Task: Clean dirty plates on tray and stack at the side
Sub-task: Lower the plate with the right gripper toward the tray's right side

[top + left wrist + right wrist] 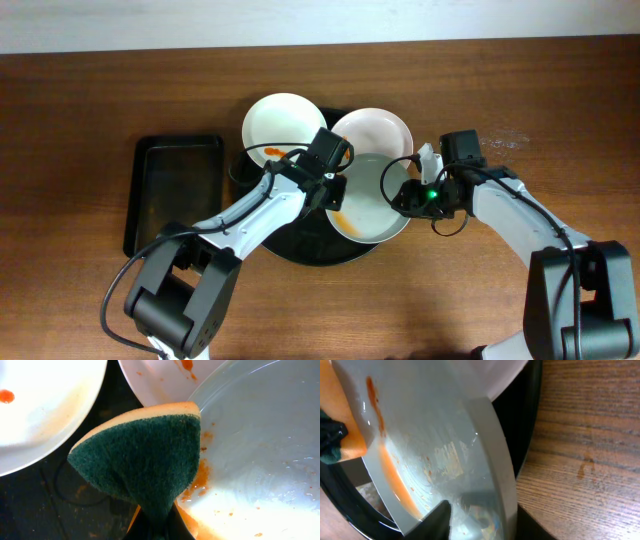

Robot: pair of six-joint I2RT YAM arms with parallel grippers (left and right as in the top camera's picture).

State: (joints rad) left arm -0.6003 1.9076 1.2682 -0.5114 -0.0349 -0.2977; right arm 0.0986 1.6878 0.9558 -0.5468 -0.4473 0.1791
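Three white plates lie on the round black tray [290, 248]. One plate [277, 121] at back left has an orange smear, one [376, 130] is at back right. The front plate [372, 205] has orange sauce along its left edge and is tilted. My right gripper [408, 196] is closing on this plate's right rim [490, 460]. My left gripper [330, 190] is shut on a green-and-yellow sponge [145, 460] that touches the plate's [260, 450] sauced left edge. The sponge also shows in the right wrist view [340, 435].
A smaller rectangular black tray [172, 190] lies on the wooden table left of the round tray. Bare wood shows to the right of the tray [585, 460].
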